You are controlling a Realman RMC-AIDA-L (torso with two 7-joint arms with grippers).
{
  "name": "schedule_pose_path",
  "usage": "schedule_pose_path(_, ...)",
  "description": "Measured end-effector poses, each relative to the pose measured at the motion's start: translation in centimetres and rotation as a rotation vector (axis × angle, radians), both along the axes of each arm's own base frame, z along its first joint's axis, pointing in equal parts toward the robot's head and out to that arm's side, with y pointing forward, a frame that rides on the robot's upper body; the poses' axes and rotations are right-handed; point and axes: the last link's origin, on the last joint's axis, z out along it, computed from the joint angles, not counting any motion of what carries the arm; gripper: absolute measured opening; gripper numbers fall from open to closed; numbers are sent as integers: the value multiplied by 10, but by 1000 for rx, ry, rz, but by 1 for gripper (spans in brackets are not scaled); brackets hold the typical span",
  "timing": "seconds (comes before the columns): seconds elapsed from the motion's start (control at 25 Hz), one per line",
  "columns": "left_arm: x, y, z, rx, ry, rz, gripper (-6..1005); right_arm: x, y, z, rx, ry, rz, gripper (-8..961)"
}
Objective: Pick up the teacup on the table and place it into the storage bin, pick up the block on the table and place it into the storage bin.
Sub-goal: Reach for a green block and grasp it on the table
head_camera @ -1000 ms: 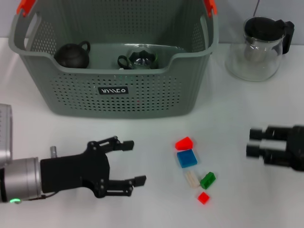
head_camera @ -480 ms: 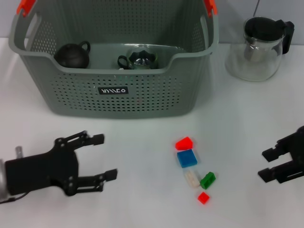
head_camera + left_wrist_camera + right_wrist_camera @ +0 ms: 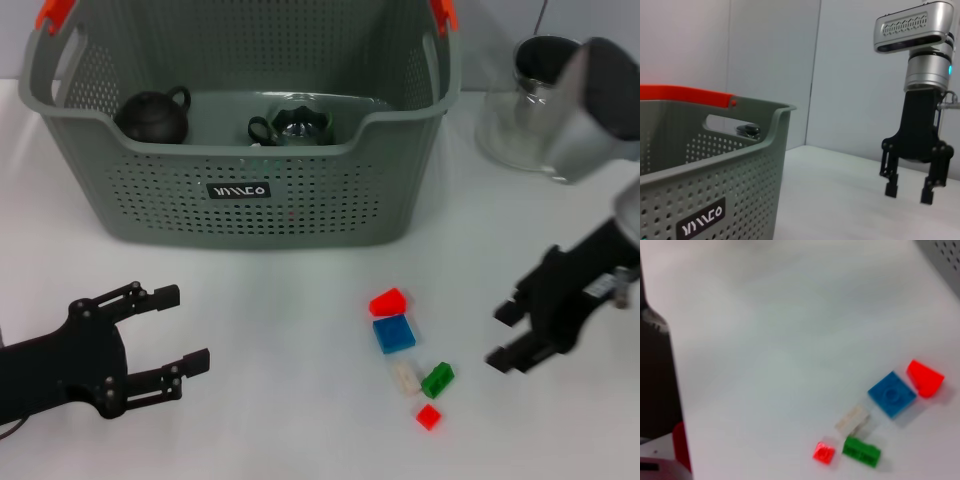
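The grey perforated storage bin stands at the back and also shows in the left wrist view. Inside it sit a dark teapot and a glossy dark-green teacup. Loose blocks lie on the table in front: red, blue, white, green and small red. They also show in the right wrist view, the blue block among them. My right gripper is open and empty, just right of the blocks. My left gripper is open and empty at the lower left.
A glass carafe stands at the back right, partly hidden behind my right arm. The left wrist view shows the right gripper hanging over the white table, fingers down.
My left gripper has drawn back to the left, still open. My right arm has swung up and in, its gripper moving left towards the blocks and the arm now covering the carafe.
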Motion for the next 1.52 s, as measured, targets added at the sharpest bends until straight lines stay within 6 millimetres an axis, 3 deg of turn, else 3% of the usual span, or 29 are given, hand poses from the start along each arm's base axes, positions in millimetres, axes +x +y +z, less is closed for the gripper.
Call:
schedule_pose_path(0.2,-1,0,-1,14,-9,17,821,-14,6,-31,15,-82,-8,609)
schedule_pose_path(0.48,-4,1,-1,34,-25,43,820,-22,-5,-65,-54,-118,109,609)
schedule_pose_path(0.6,-4,2,-4,39,-25,49,821,-21,-3,-68,-46,-112,87,609)
schedule_pose_path(0.96,-4,4,-7,43,-25,57,821,-20,0,-76,107,-166,-231,609)
schedule_pose_path(1.52,-7,6,-10,48,-20,78,821,-11,-4,-84,159,-216,-302,609)
